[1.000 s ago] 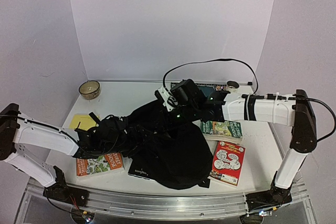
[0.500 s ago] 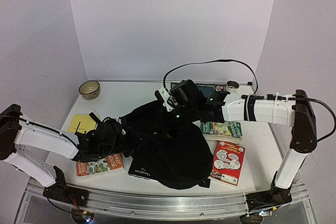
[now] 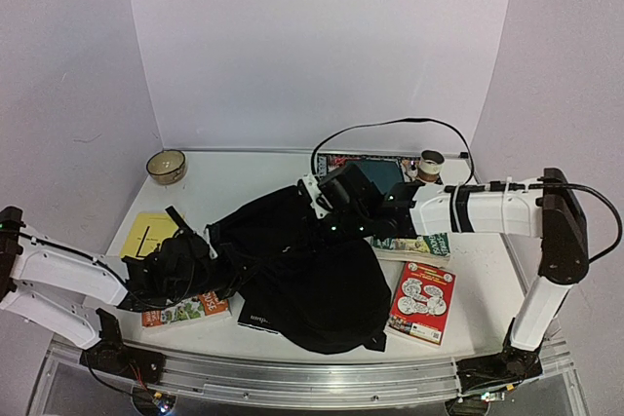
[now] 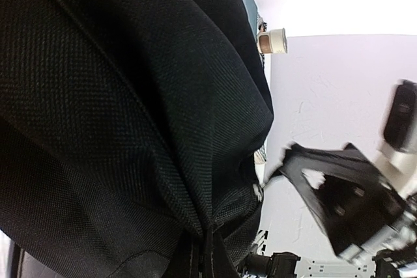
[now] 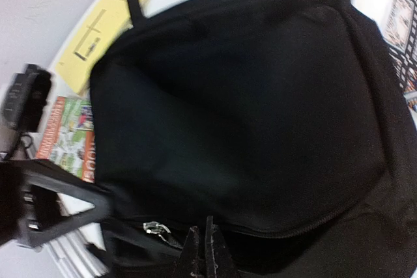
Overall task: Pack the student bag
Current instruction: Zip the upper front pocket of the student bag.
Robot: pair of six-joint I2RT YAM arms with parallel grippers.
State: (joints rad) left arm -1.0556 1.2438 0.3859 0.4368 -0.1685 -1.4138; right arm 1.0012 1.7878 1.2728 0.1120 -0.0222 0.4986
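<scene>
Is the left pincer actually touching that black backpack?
Touching. The left wrist view shows the left pincer shut on a bunched fold of the backpack fabric.

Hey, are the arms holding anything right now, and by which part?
Both hold the student bag: the left gripper pinches bunched fabric at its left side, the right gripper fabric by the zipper pull.

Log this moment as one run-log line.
task: pack student bag | left gripper: shut on bag fabric | right gripper: shut on bag by zipper pull | books: on table, outside bag
</scene>
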